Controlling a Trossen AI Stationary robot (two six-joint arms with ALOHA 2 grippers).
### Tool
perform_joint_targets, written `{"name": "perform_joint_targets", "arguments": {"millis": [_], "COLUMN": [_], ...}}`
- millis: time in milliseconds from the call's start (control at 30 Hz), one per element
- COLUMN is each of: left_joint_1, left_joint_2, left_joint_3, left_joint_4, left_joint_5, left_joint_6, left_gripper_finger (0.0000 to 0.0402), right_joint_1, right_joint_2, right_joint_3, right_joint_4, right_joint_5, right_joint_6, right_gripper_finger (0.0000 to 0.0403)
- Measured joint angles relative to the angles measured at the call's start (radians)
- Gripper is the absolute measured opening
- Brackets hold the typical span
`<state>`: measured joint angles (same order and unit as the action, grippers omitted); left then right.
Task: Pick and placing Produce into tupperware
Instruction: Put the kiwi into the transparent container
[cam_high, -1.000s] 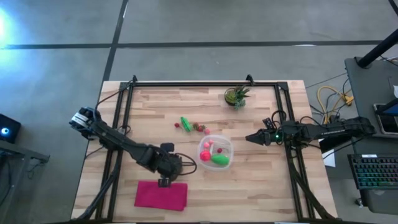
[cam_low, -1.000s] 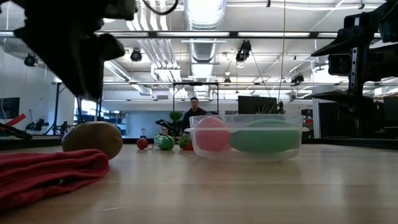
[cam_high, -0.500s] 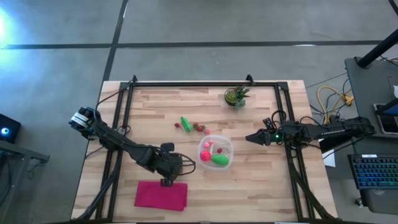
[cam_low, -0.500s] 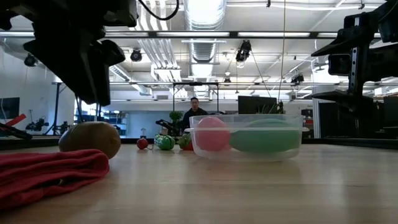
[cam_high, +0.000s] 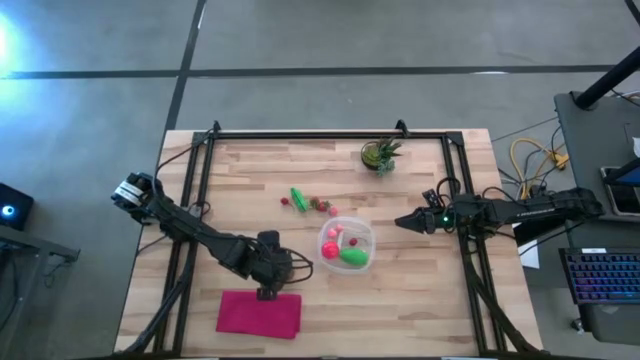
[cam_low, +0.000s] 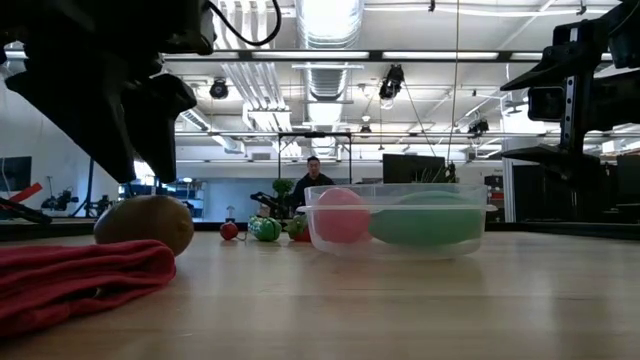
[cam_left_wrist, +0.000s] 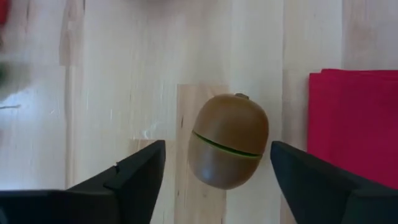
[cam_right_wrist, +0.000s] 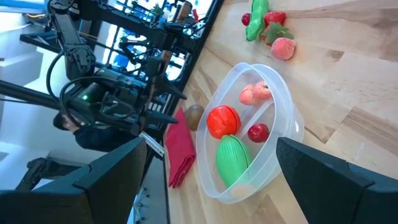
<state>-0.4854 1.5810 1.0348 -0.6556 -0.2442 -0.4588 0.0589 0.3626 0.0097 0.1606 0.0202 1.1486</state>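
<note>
A brown kiwi (cam_left_wrist: 228, 140) lies on the wooden table beside the magenta cloth (cam_left_wrist: 354, 124); the low view shows the kiwi (cam_low: 145, 222) resting on the tabletop. My left gripper (cam_left_wrist: 216, 149) hangs over it, pointing steeply down, open, one finger on either side and clear of it. The tupperware (cam_high: 346, 245) holds a green piece, a red one and small pink ones. More produce (cam_high: 305, 200) lies just beyond it. My right gripper (cam_high: 400, 222) waits open at the table's right.
A small potted plant (cam_high: 380, 154) stands at the far edge. The magenta cloth (cam_high: 259, 313) lies near the front edge, close to my left gripper (cam_high: 267, 290). A black frame rail (cam_high: 330, 135) runs around the table. Bare wood lies to the near right.
My left gripper's fingers have spread apart above the kiwi, which stays on the table.
</note>
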Motion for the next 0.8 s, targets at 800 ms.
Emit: {"name": "perform_joint_targets", "arguments": {"millis": [800], "left_joint_1": [0.021], "left_joint_2": [0.002], "left_joint_3": [-0.149], "left_joint_4": [0.220], "left_joint_5": [0.022], "left_joint_6": [0.098], "left_gripper_finger": [0.0290], "right_joint_1": [0.000], "right_joint_2": [0.000], "right_joint_3": [0.000], "right_joint_4": [0.000], "right_joint_5": [0.000], "right_joint_6": [-0.001], "right_gripper_finger": [0.0352]}}
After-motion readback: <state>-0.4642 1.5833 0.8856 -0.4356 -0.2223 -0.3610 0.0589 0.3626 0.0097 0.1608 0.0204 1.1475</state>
